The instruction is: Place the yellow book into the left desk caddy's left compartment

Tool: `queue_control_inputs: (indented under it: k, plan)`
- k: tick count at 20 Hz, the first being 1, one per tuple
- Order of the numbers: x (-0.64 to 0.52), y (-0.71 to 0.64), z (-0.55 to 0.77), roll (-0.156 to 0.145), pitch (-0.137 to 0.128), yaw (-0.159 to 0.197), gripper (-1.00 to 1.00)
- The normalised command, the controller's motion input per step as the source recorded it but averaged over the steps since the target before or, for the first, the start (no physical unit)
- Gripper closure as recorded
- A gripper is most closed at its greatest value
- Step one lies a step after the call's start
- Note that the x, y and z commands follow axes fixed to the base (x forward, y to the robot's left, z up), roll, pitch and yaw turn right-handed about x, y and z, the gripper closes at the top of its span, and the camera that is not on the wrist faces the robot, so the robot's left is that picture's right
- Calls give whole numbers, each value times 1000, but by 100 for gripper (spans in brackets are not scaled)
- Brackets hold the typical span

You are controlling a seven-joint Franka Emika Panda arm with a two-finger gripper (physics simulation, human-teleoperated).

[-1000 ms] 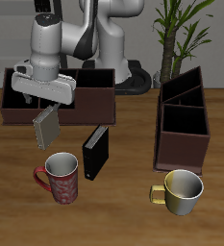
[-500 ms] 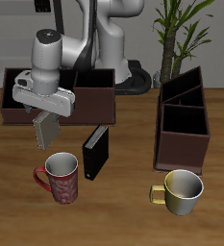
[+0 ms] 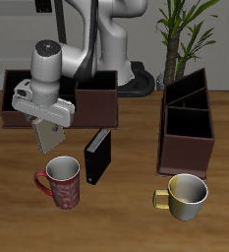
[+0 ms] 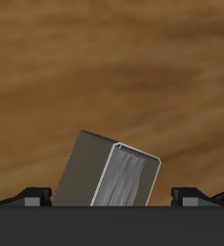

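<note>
Yellow book [image 4: 113, 175] partly behind gripper [image 4: 112, 200]

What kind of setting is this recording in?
Probably a simulated desk or office tabletop: a wooden table with desk caddies, a black book, mugs and a potted plant behind.

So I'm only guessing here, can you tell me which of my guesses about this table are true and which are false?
1. The hand is holding the yellow book up off the table. False: it stands on the table between the open fingers.
2. The yellow book already sits inside the left desk caddy. False: it stands on the table behind the red mug, in front of that caddy.
3. The black book stands upright on the table beside the red mug. True.
4. The yellow mug lies tipped on its side. False: it stands upright, in front of the right desk caddy.
</note>
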Motion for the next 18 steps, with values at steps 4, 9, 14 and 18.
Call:
queue_control_inputs:
  k: [4, 9, 14, 18]
  plan:
    - [6, -190, -184, -21, 20, -24, 100]
    - [100, 139, -20, 45, 10, -10, 100]
    - [252, 360, 178, 63, -10, 4, 100]
    - [196, 392, 420, 40, -34, 26, 100]
